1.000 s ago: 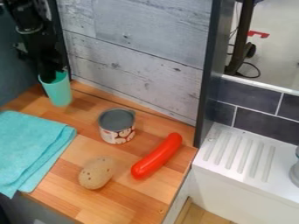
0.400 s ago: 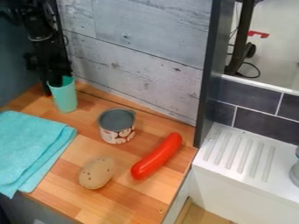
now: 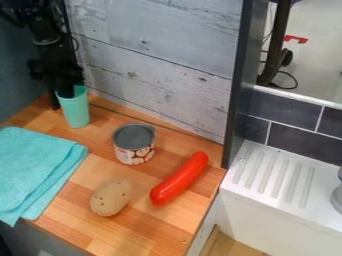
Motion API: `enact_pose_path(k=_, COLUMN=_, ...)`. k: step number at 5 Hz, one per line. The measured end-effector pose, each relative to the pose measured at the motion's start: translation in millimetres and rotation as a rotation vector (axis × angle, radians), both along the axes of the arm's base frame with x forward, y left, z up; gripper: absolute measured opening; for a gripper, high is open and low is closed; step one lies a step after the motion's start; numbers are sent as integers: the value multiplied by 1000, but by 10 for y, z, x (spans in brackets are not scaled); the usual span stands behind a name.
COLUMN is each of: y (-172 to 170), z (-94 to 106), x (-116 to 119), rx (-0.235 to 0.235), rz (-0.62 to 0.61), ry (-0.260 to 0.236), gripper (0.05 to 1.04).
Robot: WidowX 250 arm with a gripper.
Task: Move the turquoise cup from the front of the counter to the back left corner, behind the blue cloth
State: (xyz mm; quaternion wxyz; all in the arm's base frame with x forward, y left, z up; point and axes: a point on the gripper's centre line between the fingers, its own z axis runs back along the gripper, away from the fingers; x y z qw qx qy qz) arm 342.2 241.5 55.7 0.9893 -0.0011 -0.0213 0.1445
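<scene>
Cup (image 3: 77, 112), light turquoise and roughly upright, at the far left part of the wooden desk (image 3: 150, 235), close to the grey plank wall (image 3: 157, 60). Clasped at the rim by the black gripper (image 3: 64, 94), pointing down from the upper left, with one finger inside the cup and the other outside, on its left. Impossible to tell from here if resting on the desk or held just above.

Near the cup, towards the middle of the desk, an upright can (image 3: 134, 149) with a grey top and a patterned label. To the right of and nearer than the can, a red sausage (image 3: 179, 179), lying at a slant. In front of the can, a speckled tan potato (image 3: 111, 198), apart from the sausage. At the left edge, a folded turquoise cloth (image 3: 37, 172). Beyond the dark upright panel (image 3: 239, 85), a white ridged drainboard (image 3: 277, 177) below dark tiles (image 3: 300, 142).
</scene>
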Motion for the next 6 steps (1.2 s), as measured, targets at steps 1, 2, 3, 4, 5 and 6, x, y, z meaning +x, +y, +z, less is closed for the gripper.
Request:
enact_pose_path(k=1, y=28, z=194, x=28, rx=21, rz=20, ry=-31, gripper=614)
enact_pose_path(k=2, y=8, z=471, x=35, rx=45, rz=38, ry=-91, gripper=902)
enact_pose_path(k=3, y=-185, z=607, x=-275, rx=49, rz=19, ry=-66, gripper=1014)
enact_pose_path(k=4, y=-597, z=851, x=-789, rx=113, rz=-46, ry=-22, gripper=1009)
enact_pose_path(k=5, y=-1143, z=929, x=-1134, rx=161, rz=-194, ry=30, gripper=1007)
enact_pose_path(k=6, y=-1511, z=924, x=-1323, rx=140, rz=-277, ry=47, gripper=1005)
